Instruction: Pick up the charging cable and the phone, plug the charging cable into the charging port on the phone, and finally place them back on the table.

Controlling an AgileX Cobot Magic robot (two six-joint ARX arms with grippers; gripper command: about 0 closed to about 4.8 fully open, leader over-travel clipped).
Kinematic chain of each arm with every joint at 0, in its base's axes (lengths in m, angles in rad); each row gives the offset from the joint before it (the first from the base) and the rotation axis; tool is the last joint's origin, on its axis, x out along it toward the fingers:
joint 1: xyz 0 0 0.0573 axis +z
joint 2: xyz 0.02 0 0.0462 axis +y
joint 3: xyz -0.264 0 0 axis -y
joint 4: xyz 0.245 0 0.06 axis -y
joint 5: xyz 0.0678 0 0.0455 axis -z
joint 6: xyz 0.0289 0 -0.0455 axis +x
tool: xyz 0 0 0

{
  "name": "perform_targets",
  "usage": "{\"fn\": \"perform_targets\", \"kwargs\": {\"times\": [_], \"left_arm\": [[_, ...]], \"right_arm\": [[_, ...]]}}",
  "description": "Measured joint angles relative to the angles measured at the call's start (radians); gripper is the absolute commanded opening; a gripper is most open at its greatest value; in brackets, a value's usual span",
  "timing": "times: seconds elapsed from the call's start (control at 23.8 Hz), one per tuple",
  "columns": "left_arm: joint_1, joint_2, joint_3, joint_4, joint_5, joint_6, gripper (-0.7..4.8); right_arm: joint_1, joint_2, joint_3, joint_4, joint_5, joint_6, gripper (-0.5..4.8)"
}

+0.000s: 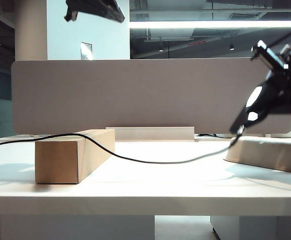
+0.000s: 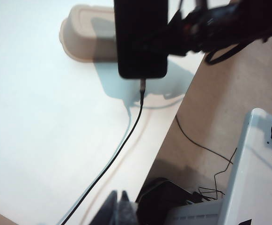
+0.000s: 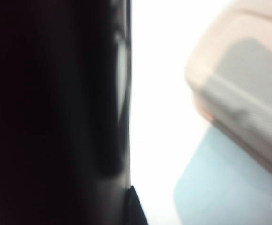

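Observation:
My right gripper (image 1: pixel 271 95) is shut on the black phone (image 1: pixel 249 109) and holds it tilted above the beige tray (image 1: pixel 265 152). In the left wrist view the phone (image 2: pixel 142 37) hangs with its short edge down. The silver plug (image 2: pixel 143 84) of the charging cable (image 2: pixel 121 145) sits in that edge, covering the charging port. The cable (image 1: pixel 150 161) sags from the phone across the table (image 1: pixel 160 185) and over the cardboard box. My left gripper (image 2: pixel 118 208) is shut and empty, high above the table (image 1: pixel 72 15); the cord passes far below it. The phone (image 3: pixel 56 112) fills the left half of the right wrist view.
A cardboard box (image 1: pixel 72 155) stands at the left of the table. A grey divider panel (image 1: pixel 135 95) closes off the back. The tray (image 2: pixel 86 33) lies under the phone. Past the table edge are a white unit (image 2: pixel 253 178) and loose wires.

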Motion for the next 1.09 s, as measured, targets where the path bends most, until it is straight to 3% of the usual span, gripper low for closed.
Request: {"fn": "perform_targets", "kwargs": {"times": [0.21, 0.46, 0.8, 0.88, 0.97, 1.09], "left_arm": [[0.000, -0.032, 0.000, -0.012, -0.023, 0.014, -0.06], [0.002, -0.066, -0.005, -0.057, -0.167, 0.037, -0.06], [0.065, -0.296, -0.315, 0.074, -0.269, 0.048, -0.06], [0.059, -0.341, -0.338, 0.080, -0.266, 0.048, -0.06], [0.058, -0.370, -0.341, 0.082, -0.266, 0.048, -0.06], [0.066, -0.425, -0.354, 0.105, -0.276, 0.048, -0.06]], "right_arm": [[-0.002, 0.097, -0.011, 0.008, 0.035, 0.000, -0.05], [-0.003, 0.142, -0.011, 0.047, 0.055, 0.001, -0.05], [-0.018, 0.206, -0.006, 0.088, 0.051, 0.009, -0.03], [-0.019, 0.216, -0.004, 0.092, 0.056, 0.032, 0.08], [-0.018, 0.217, -0.004, 0.089, 0.077, 0.042, 0.64], [-0.018, 0.218, 0.000, 0.071, 0.099, 0.046, 0.65]]}}
